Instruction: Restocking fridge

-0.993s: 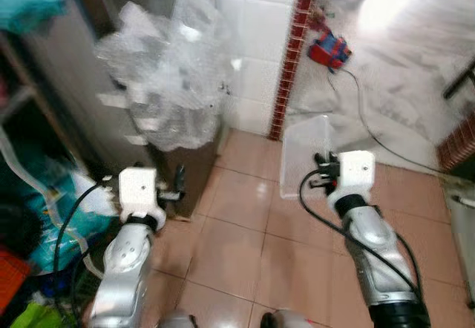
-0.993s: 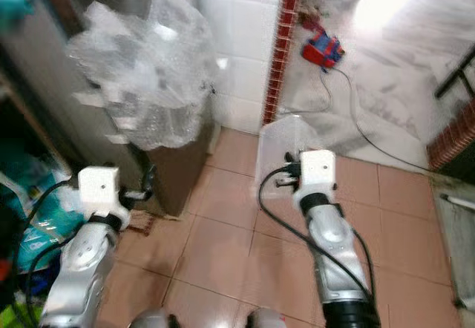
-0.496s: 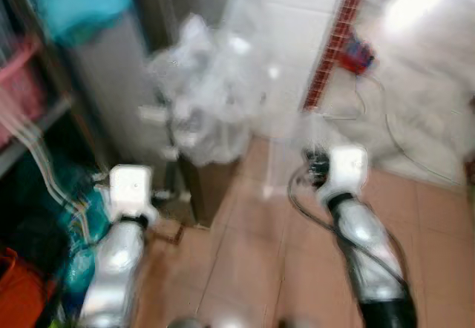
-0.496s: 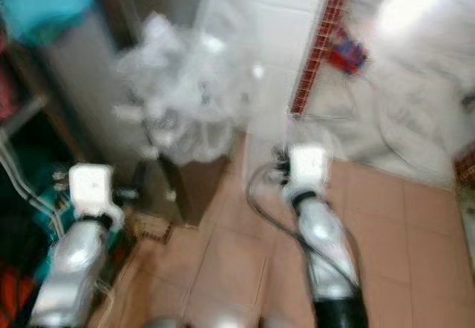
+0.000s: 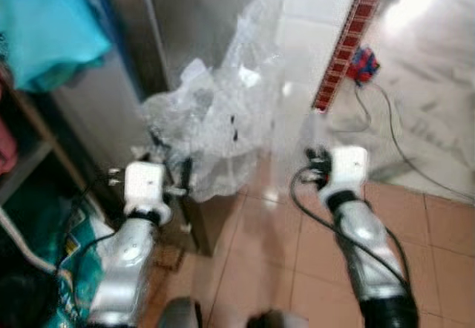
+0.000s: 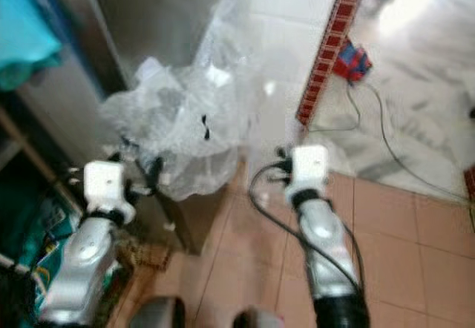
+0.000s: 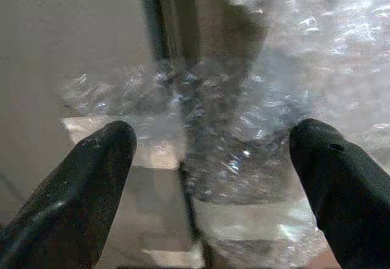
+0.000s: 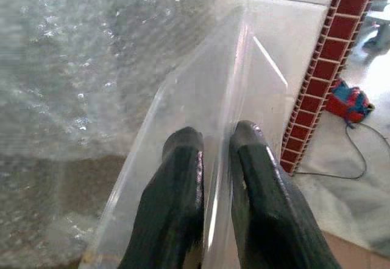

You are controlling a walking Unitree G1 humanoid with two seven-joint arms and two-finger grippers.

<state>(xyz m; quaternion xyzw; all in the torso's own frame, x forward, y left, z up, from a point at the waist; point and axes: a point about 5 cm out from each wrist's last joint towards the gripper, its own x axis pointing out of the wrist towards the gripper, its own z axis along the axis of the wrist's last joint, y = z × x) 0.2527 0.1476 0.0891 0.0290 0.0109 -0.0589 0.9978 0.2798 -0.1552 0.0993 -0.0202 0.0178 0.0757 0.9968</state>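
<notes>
My right gripper [image 8: 213, 140] is shut on the edge of a clear plastic fridge tray [image 8: 256, 80], which stands up in front of it. In the head views the tray [image 5: 293, 131] is a faint see-through sheet before the white tiled wall, above the right gripper [image 5: 315, 166]. My left gripper [image 7: 213, 147] is open, its fingers [image 7: 97, 159] wide apart and holding nothing, and it points at crumpled bubble wrap [image 5: 215, 128] hanging on a steel cabinet [image 5: 193, 24]. The left gripper [image 5: 182, 181] sits just below the wrap's left side.
A red brick strip [image 5: 345, 42] runs down the wall corner. A red and blue object [image 5: 364, 62] with a cable [image 5: 393, 142] lies on the pale floor beyond. Shelves with a turquoise cloth [image 5: 44, 31] and bags are at the left. Terracotta floor tiles [image 5: 445, 224] lie at the right.
The whole picture has shifted and blurred, so the camera has moved; the steel cabinet and bubble wrap now sit nearer the middle. The right gripper still holds the clear tray.
</notes>
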